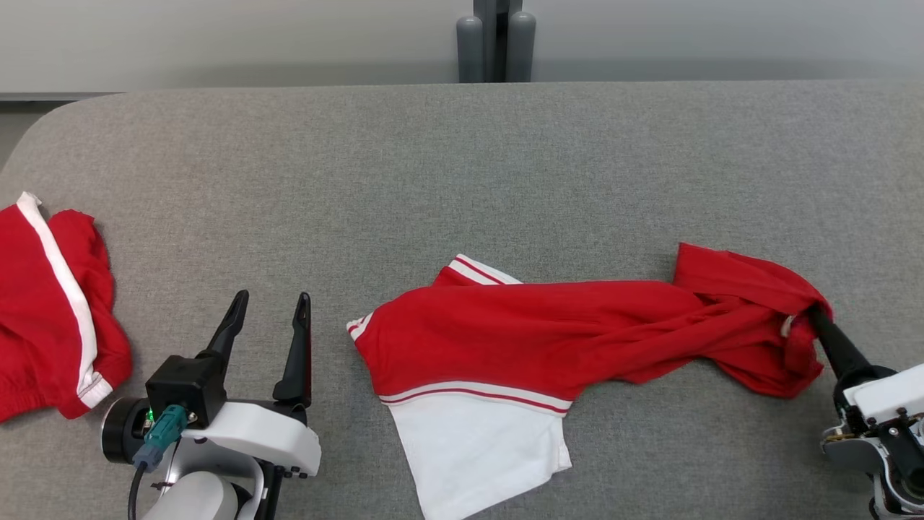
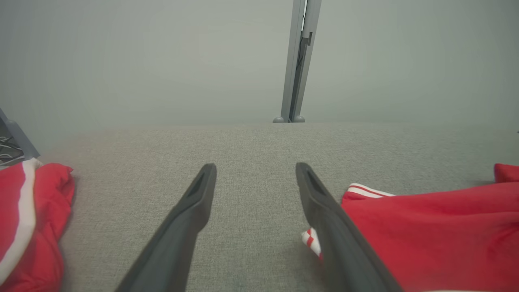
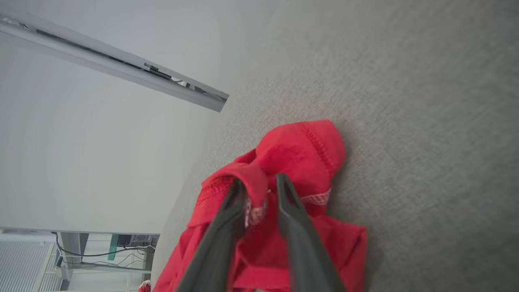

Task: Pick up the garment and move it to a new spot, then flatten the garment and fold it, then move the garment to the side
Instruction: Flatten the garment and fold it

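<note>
Red garment (image 1: 548,332) with a white panel, drawn out across the grey padded table (image 1: 433,159) and being let go at one end by the right gripper (image 1: 817,316).
It lies from the table's middle to its right side, the red body twisted into a band; the right gripper's fingers (image 3: 233,202) are opening at a bunched hem. The left gripper (image 1: 271,303) has its fingers spread wide and holds nothing, near the garment's striped corner. A second red piece (image 1: 43,310) lies at the table's left edge.
</note>
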